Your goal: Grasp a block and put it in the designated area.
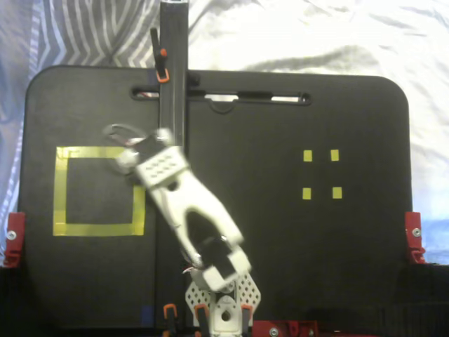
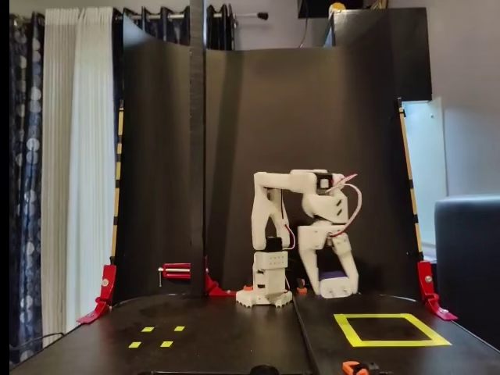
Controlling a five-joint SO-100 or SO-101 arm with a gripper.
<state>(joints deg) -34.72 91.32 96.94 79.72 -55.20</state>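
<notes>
The claw (image 1: 125, 146) hangs over the upper right corner of the designated area (image 1: 62, 191) in a fixed view from above, and its fingers clamp the block (image 2: 334, 276), which shows as a dark sliver between them in a fixed view from the front. The white arm (image 1: 184, 205) slants back to its base at the near edge of the black table (image 1: 280, 232). Four small yellow squares (image 1: 321, 173) lie well apart on the right.
</notes>
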